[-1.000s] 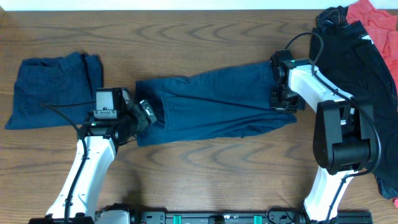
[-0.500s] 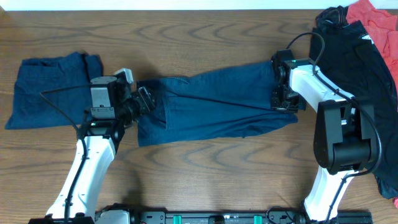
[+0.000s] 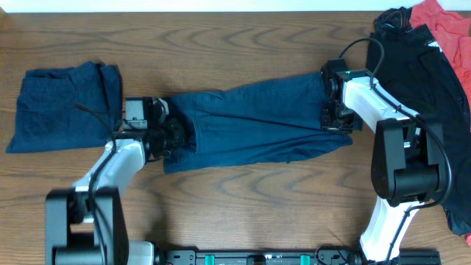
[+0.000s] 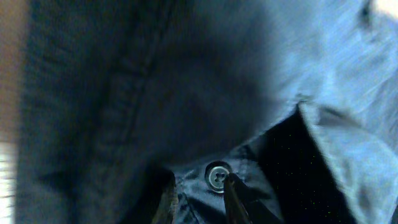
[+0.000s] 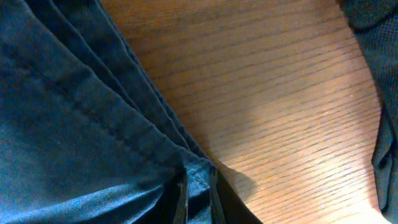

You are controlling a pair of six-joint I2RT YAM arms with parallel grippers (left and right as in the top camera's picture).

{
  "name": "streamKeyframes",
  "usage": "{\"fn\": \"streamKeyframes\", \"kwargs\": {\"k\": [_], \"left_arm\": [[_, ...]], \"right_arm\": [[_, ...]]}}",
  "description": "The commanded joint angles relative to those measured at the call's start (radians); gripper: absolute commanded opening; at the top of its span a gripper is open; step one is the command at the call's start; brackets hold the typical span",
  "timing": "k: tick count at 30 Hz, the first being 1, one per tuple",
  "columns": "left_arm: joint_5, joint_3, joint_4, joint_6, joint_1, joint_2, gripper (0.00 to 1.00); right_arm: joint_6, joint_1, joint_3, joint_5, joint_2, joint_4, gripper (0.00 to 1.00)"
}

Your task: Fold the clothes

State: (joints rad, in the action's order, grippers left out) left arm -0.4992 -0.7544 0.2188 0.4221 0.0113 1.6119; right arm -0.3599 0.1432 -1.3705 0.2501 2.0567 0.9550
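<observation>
Wooden table [image 3: 243, 29], black garment pile [image 3: 419, 66] beside shorts [image 3: 257, 129]

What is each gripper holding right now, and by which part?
Only one holds the spread navy garment: the right gripper pinches its hem corner; the left gripper holds nothing, its fingers apart over it by the button.

A black garment [image 3: 441, 88] is heaped along the right edge of the wooden surface [image 3: 243, 29], with a red cloth [image 3: 449, 29] laid at the far corner.
</observation>
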Motion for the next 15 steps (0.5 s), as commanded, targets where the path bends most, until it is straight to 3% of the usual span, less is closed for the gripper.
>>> {"fn": "streamKeyframes", "kwargs": {"k": [1, 5, 12, 14, 15], "left_arm": [[-0.109, -0.002, -0.003, 0.001, -0.002, 0.038, 0.28], [-0.202, -0.016, -0.047, -0.023, 0.004, -0.001, 0.28], [-0.192, -0.065, -0.051, -0.021, 0.027, -0.208, 0.34], [-0.177, -0.065, -0.052, -0.021, 0.027, -0.273, 0.37], [-0.169, -0.065, -0.047, -0.016, 0.027, -0.302, 0.38]], "right_arm": [[-0.010, -0.019, 0.030, 0.030, 0.025, -0.008, 0.13], [-0.010, -0.019, 0.030, 0.030, 0.025, -0.008, 0.13], [-0.010, -0.018, 0.030, 0.029, 0.025, -0.004, 0.15], [-0.010, -0.019, 0.030, 0.016, 0.025, -0.006, 0.20], [-0.010, -0.019, 0.030, 0.004, 0.025, -0.013, 0.33]]}}
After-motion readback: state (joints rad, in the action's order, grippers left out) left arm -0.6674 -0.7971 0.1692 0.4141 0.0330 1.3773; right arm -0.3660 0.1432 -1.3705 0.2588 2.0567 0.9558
